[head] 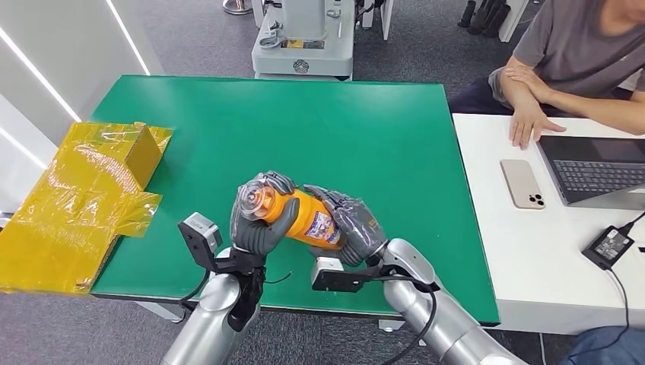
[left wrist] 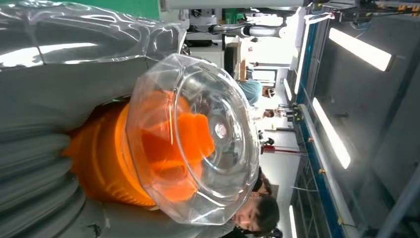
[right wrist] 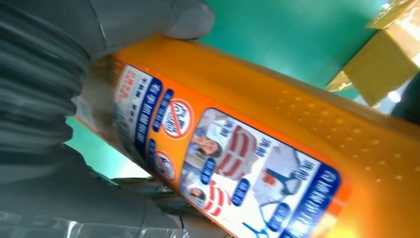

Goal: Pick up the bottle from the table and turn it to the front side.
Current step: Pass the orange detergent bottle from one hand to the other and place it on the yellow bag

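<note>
Orange plastic, smooth and glossy, forms the body of the bottle [head: 300, 217], which is held off the green table [head: 365, 129] between both robot hands, lying on its side and tilted. The left hand [head: 258, 224] wraps its dark grey fingers around the capped end, and the right hand [head: 356, 226] clasps the base end, so the bottle's middle spans the gap between the two sets of fingers. A clear faceted cap [left wrist: 198, 139], domed and many-sided like cut glass, covers an orange nozzle and points up and to the left; in the left wrist view it bulges out just beyond the ribbed grey cover of the left hand. In the right wrist view a thick grey thumb [right wrist: 163, 20] presses on the bottle's side near its base, and just past it lies a glossy label [right wrist: 233, 173] with blue-edged panels, small pictures of people and a red prohibition circle. Farther along from the thumb, the orange surface carries rows of small raised dots. Beyond the left hand's fingers, at the table's far left edge, sits a boxy shape under crinkled yellow film [head: 91, 190]. Off to the right hand's side, a white desk [head: 525, 251] holds a phone [head: 522, 183] and a laptop [head: 601, 167], where a person [head: 570, 61] sits.
</note>
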